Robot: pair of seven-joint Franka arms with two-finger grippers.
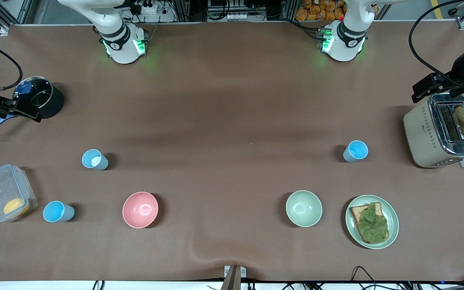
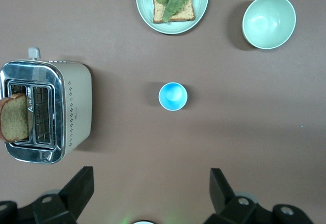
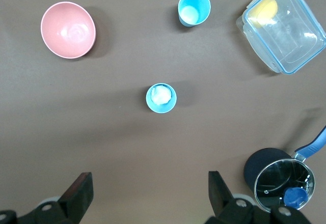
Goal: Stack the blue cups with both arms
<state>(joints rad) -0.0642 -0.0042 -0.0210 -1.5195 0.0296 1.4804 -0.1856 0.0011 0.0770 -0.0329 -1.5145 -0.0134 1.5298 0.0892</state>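
Three blue cups stand upright on the brown table. A paler one with a whitish inside (image 1: 94,159) and a sky-blue one (image 1: 58,212) are toward the right arm's end. Another sky-blue one (image 1: 355,151) stands near the toaster at the left arm's end. My right gripper (image 3: 150,183) is open and empty, high over the table, with the pale cup (image 3: 161,98) and the sky-blue cup (image 3: 194,8) below. My left gripper (image 2: 151,180) is open and empty, high over the table, with the third cup (image 2: 172,96) below. Both grippers show in the front view.
A pink bowl (image 1: 140,209), a green bowl (image 1: 303,208) and a plate with toast and lettuce (image 1: 371,221) lie nearer the front camera. A toaster (image 1: 441,135) holds bread. A clear container (image 1: 5,192) and a black pot (image 1: 42,98) sit at the right arm's end.
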